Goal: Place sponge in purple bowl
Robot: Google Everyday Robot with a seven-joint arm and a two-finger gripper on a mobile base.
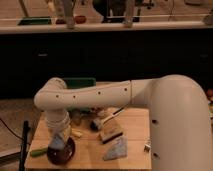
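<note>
The purple bowl sits on the wooden table at its front left corner. The pale blue-grey sponge is right over the bowl's inside, directly under my gripper. The gripper points straight down from the white wrist, which hangs from the long white arm crossing from the right. I cannot tell whether the sponge rests in the bowl or hangs just above it.
A flat blue-grey triangular piece lies at the front middle. A brown block brush lies behind it. A green bin stands at the table's back edge. A green stick-like item lies left of the bowl, and a small yellow item to its right.
</note>
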